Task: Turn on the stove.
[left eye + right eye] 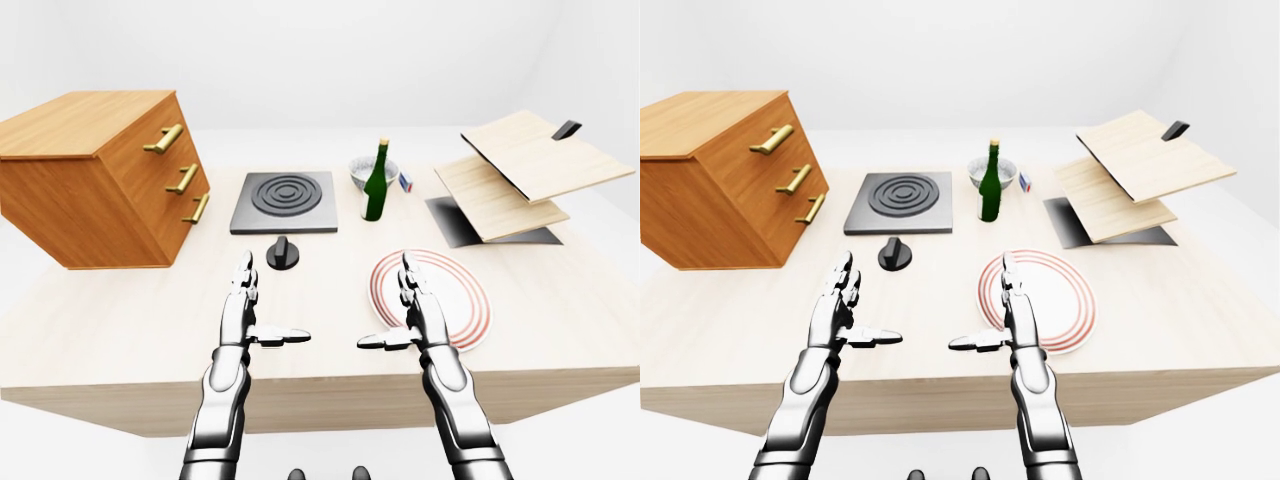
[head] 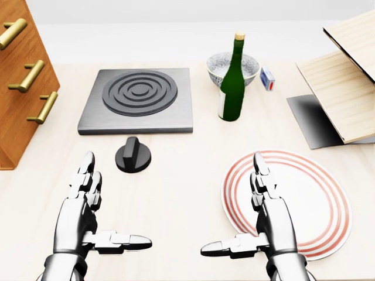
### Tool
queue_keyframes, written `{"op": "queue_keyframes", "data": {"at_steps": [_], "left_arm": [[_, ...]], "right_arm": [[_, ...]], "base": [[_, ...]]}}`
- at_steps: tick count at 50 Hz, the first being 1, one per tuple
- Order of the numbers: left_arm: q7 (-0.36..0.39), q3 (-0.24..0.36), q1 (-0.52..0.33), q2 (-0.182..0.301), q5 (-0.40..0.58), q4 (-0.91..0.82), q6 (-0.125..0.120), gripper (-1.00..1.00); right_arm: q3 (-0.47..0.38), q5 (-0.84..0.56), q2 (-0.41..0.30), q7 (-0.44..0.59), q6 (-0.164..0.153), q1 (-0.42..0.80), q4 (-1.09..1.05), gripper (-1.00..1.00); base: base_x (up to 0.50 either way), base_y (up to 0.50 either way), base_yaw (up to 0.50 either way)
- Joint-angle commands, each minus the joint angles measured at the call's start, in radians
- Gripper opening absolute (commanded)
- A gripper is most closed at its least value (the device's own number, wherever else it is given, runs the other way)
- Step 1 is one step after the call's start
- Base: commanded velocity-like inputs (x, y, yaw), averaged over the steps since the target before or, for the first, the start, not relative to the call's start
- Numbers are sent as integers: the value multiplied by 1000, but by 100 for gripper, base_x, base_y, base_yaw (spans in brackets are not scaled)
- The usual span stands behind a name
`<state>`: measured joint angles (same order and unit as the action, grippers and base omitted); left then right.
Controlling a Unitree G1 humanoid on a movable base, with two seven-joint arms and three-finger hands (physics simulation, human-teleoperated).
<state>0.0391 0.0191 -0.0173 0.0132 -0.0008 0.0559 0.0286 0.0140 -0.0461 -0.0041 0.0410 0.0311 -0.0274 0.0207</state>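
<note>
1. On the desk [image 2: 176,175] lies one stove [image 2: 137,100], a dark square slab with ringed burner, and one black knob [image 2: 133,156] just below it in the head view.
2. Two hands hover below the knob: the left hand [image 2: 88,219] and the right hand [image 2: 258,225], both with fingers held together, thumbs pointing inward, holding nothing.
3. Right of the stove stand one green bottle [image 2: 232,82], one bowl [image 2: 225,63] behind it, and one small box [image 2: 267,77].
4. One red-ringed plate [image 2: 304,187] lies under the right hand, well right of the knob.
5. Left of the stove sits one wooden drawer chest [image 1: 95,180] with three brass handles; far right are two wooden boards [image 1: 520,170].
6. Nothing lies between the left hand and the knob.
</note>
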Motion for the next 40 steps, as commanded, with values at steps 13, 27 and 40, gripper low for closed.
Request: {"op": "queue_keyframes", "data": {"at_steps": [13,27,40], "left_arm": [[0,-1,-2,0,2,3,2,100],[0,-1,-7,-1,2,16,5,100],[0,0,-24,0,1,53,17,100]], "right_arm": [[4,-5,1,4,9,-7,-5,100],[5,-5,1,4,9,-8,-8,100],[5,-7,1,4,15,-8,-4,100]], "base": [[22,0,0],[22,0,0],[22,0,0]]}}
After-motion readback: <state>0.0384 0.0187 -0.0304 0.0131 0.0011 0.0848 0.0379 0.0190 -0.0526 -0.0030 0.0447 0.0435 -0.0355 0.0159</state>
